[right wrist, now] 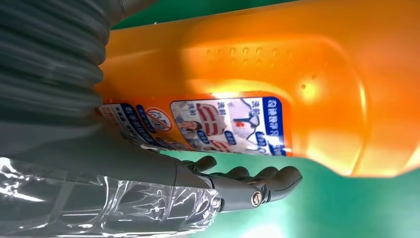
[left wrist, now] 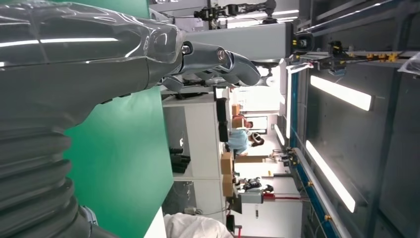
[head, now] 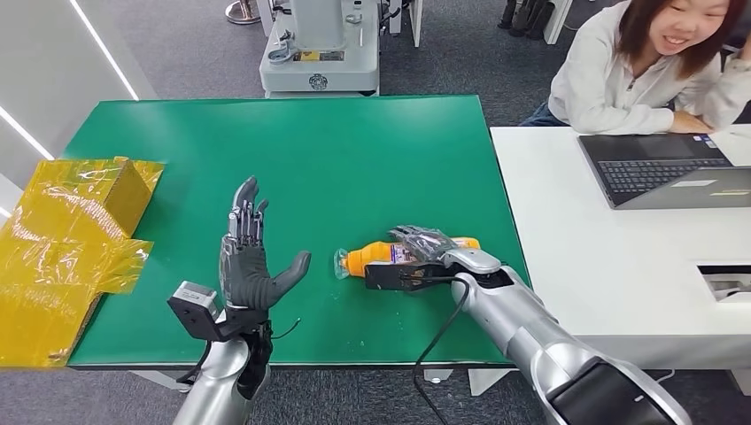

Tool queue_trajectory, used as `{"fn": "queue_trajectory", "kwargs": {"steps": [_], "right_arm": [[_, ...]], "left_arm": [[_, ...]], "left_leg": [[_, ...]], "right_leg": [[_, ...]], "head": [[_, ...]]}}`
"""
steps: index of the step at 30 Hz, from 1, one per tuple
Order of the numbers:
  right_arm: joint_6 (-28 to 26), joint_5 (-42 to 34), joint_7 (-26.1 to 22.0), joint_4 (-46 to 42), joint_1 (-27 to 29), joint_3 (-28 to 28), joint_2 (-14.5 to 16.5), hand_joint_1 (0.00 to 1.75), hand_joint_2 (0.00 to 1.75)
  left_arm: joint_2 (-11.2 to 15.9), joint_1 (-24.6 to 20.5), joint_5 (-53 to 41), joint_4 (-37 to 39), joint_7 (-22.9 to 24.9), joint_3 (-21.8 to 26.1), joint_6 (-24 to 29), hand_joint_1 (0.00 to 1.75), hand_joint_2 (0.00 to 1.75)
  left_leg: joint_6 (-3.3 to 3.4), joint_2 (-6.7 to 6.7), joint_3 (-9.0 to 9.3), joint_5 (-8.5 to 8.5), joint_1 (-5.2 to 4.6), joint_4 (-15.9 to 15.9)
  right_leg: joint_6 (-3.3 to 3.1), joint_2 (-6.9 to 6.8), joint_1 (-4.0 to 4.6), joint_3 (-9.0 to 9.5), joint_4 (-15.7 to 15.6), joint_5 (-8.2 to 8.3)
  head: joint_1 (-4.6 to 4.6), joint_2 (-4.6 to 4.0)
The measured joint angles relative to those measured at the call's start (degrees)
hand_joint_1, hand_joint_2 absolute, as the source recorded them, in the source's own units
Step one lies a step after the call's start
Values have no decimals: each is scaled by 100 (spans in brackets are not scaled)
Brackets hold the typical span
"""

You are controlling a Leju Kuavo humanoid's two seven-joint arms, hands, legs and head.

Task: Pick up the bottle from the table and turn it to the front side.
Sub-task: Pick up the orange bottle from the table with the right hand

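While the green table (head: 292, 150) sits beside a white desk (head: 584, 257) with a laptop (head: 660, 168) and a seated person (head: 638, 71), an orange bottle (head: 376, 257) is seen lying on its side near the front edge, long axis left-right, capped end pointing toward the robot's left. It is covered by the right hand (head: 423, 252), fingers extended alongside it; a firm grasp cannot be confirmed. The left hand (head: 248, 261) is held raised, spread, gripping nothing, well apart from the bottle.

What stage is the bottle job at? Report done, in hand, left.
Done: the right hand has reached the orange bottle, which lies on its side on the green table. In hand: its fingers are extended alongside the bottle, and no lift shows. Left: lifting it and turning it to the front. The left hand is raised, holding nothing.
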Motion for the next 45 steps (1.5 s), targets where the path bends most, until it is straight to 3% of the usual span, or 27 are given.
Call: {"fn": "queue_trajectory", "kwargs": {"steps": [18, 24, 27, 28, 31, 45], "right_arm": [[837, -749, 543, 169, -656, 921, -226, 0, 175], [889, -923, 626, 164, -799, 1151, -330, 0, 175], [947, -988, 671, 164, -814, 1247, -339, 32, 175], [977, -1005, 682, 164, -818, 1274, -339, 74, 175], [1039, -1053, 685, 164, -835, 1342, -339, 163, 175], [1155, -1286, 679, 180, -906, 1569, -364, 175, 175]], "left_arm": [[131, 222, 52, -168, 254, 22, 101, 0, 175], [136, 316, 32, -286, 309, 62, 104, 0, 175], [138, 322, 36, -298, 317, 66, 103, 0, 175], [138, 323, 38, -304, 319, 67, 104, 0, 175], [138, 337, 44, -337, 326, 71, 109, 0, 175], [133, 410, 38, -401, 355, 105, 120, 0, 175]], "left_leg": [[0, -2, -8, -1, -1, 1], [0, -3, -9, -1, 0, 0], [0, -2, -9, -1, 0, 0], [0, -2, -9, -1, 0, 0], [0, -2, -9, -1, 0, 0], [0, -2, -8, -1, 0, 0]], "right_leg": [[0, -2, 0, -8, 0, -1], [0, -2, 0, -9, 0, -1], [0, -1, 0, -9, 0, -1], [0, -2, 0, -9, 0, -1], [0, -1, 0, -9, 0, -1], [0, -1, 0, -9, 0, -1]], "head": [[-1, -1], [1, -1], [1, -1], [0, -1], [-1, -1], [0, -1]]}}
